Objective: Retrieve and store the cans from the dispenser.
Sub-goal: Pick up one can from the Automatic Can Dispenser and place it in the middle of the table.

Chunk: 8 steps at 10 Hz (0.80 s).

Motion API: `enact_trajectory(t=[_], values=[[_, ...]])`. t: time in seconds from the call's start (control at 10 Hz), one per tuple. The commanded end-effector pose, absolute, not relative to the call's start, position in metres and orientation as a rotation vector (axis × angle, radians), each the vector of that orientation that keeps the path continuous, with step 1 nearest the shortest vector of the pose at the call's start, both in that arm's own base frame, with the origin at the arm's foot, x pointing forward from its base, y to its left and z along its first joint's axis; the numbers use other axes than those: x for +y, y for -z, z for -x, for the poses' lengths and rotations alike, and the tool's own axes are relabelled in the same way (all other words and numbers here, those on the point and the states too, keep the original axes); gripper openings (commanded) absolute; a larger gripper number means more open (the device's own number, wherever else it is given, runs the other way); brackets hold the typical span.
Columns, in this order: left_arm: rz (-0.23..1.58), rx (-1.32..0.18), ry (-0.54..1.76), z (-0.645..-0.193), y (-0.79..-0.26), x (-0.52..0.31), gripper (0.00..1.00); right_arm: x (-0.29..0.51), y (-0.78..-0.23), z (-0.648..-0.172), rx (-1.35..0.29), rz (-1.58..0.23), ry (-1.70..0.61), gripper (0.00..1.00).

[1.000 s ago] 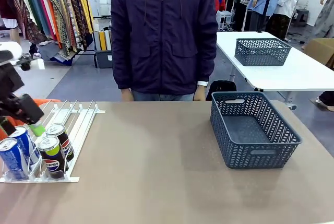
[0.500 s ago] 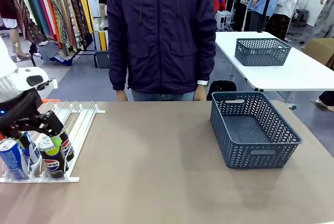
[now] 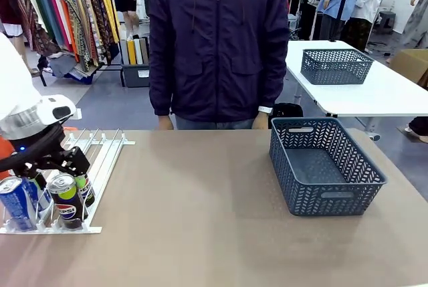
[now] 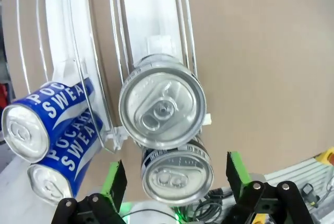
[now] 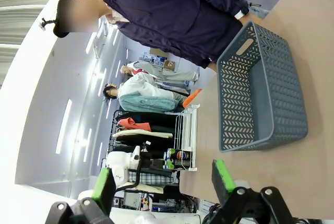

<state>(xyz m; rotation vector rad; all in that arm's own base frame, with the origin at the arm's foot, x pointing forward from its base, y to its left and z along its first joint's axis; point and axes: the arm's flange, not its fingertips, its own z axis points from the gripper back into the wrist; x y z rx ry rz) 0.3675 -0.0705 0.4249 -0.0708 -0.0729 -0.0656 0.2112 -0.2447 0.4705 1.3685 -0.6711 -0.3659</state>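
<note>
The white wire dispenser (image 3: pixel 100 150) lies at the table's left with cans standing at its near end. A blue can (image 3: pixel 15 201) is leftmost and a black Pepsi can (image 3: pixel 67 200) is in front, with another black can (image 3: pixel 85 188) behind it. My left gripper (image 3: pixel 67 174) hangs open just over them. In the left wrist view my left gripper (image 4: pixel 175 179) has its green pads either side of the front black can (image 4: pixel 177 174), apart from it. The rear black can (image 4: pixel 162 108) lies beyond, and two blue cans (image 4: pixel 49 112) lie to the left. My right gripper (image 5: pixel 163 185) is open and holds nothing.
A dark grey perforated basket (image 3: pixel 364 190) stands at the table's right, also seen as the basket (image 5: pixel 261 98) in the right wrist view. A person in a dark jacket (image 3: pixel 214 46) stands at the far edge. Another basket (image 3: pixel 334 66) sits on a white table behind.
My left gripper has come down and to the right, from beside the rack to over the black cans. The person has shifted slightly to the right.
</note>
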Motion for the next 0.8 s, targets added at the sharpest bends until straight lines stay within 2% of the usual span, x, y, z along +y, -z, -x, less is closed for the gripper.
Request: enact_trajectory(t=[0.0, 0.7], values=[[0.002, -0.094, 0.035, -0.3536, -0.4017, -0.0741, 1.00, -0.2448, -0.4734, -0.2136, -0.705, -1.383, 0.352, 1.00], [0.003, -0.063, 0.026, -0.3553, -0.3980, -0.0769, 1.00, -0.2448, -0.4734, -0.2136, -0.705, -1.383, 0.352, 1.00]])
